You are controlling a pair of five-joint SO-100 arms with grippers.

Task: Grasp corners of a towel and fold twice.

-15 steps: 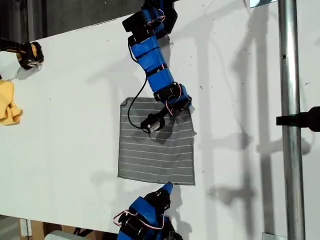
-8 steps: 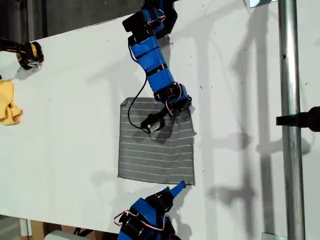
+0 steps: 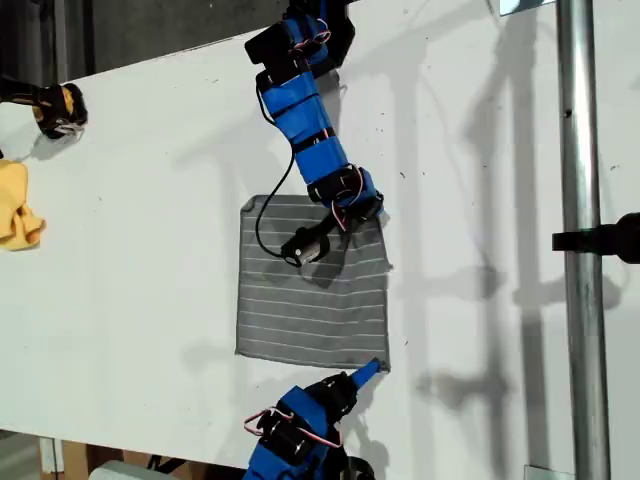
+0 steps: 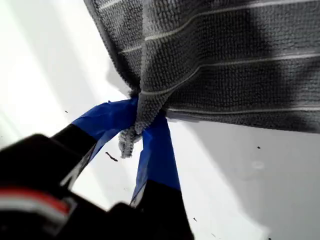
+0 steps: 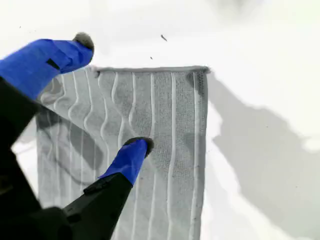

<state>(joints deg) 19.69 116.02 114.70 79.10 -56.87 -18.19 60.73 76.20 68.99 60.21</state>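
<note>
The towel (image 3: 312, 298) lies flat on the white desk (image 3: 140, 200), near the middle of the exterior view, grey with thin pale stripes running across it. Its corner (image 3: 379, 366) toward the exterior view's upper right is pinched between the blue-taped jaws of my first gripper (image 3: 364, 371); in the first wrist view that corner (image 4: 131, 136) is bunched into a small tuft squeezed between the two jaws, which are closed tight on the fabric, and the cloth rises away from them in a fold. The arm carrying this gripper enters from the top edge of the exterior view.

My second gripper (image 3: 345, 222) sits over the towel's bottom edge, toward the exterior view's lower right part of the cloth. In the second wrist view its jaws stand wide apart: one blue fingertip (image 5: 131, 156) hangs over the towel's surface (image 5: 165, 150), and the other (image 5: 52, 57) is beside the hemmed edge. The fabric between them shows wavy stripes. It holds nothing.

A yellow cloth (image 3: 17, 208) lies crumpled at the exterior view's left edge, well apart from the towel. A metal pole (image 3: 582, 240) runs upright along the exterior view's right side.
</note>
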